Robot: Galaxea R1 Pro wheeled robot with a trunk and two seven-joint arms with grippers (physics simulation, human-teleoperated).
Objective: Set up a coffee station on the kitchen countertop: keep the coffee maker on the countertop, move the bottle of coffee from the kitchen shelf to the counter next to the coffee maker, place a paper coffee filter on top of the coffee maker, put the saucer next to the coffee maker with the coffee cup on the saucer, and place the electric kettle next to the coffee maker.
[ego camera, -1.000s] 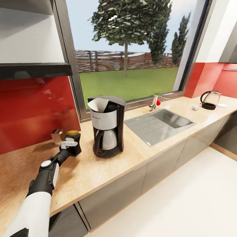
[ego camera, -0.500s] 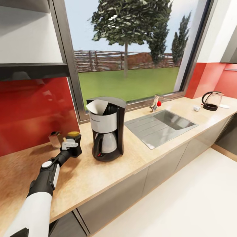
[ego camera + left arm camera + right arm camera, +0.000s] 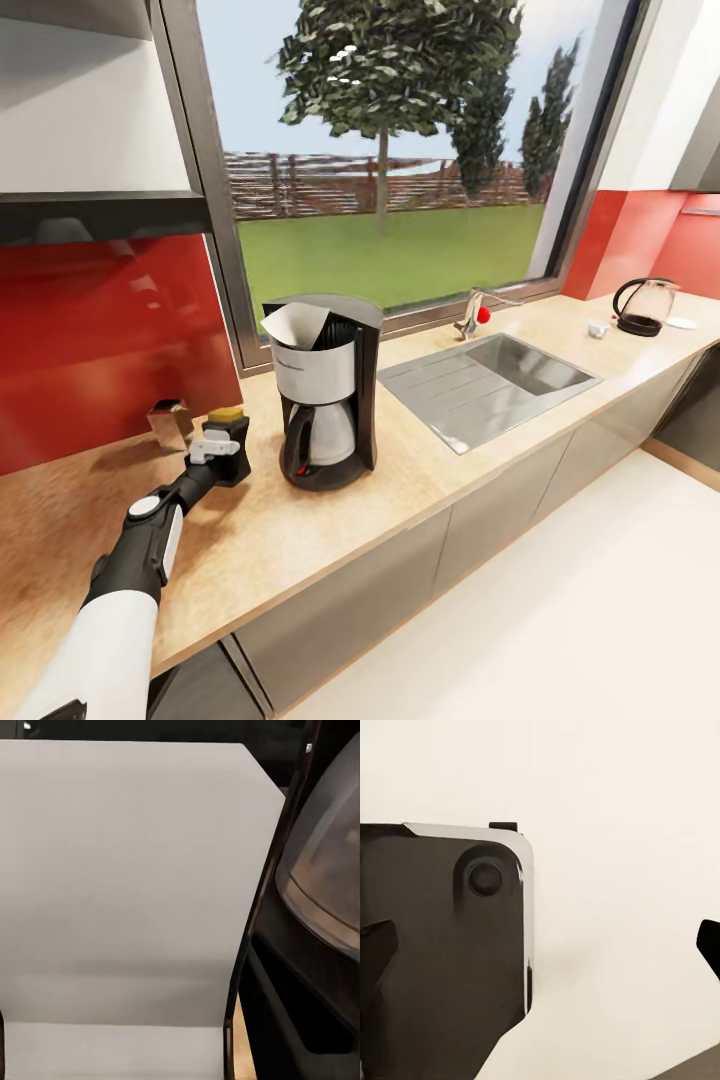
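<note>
The black and silver coffee maker [image 3: 322,400] stands on the wooden countertop [image 3: 420,470], a white paper coffee filter [image 3: 298,323] sticking out of its top. Just left of it, my left gripper [image 3: 222,447] is shut on the bottle of coffee [image 3: 232,432], a dark jar with a yellow lid, low over the counter. The left wrist view has a pale grey surface [image 3: 120,892] close up and dark parts [image 3: 330,877] beside it. Far right stand the electric kettle [image 3: 641,305], a small white cup [image 3: 596,327] and the saucer [image 3: 680,322]. My right gripper [image 3: 544,945] is open over pale floor.
A steel sink [image 3: 490,378] with a faucet [image 3: 470,312] lies between the coffee maker and the kettle. A small metal container [image 3: 167,423] sits against the red backsplash behind the bottle. A dark shelf [image 3: 100,212] hangs above at the left.
The left gripper has sunk slightly toward the counter with the bottle, a touch nearer the coffee maker. The head camera shifted a little early on.
</note>
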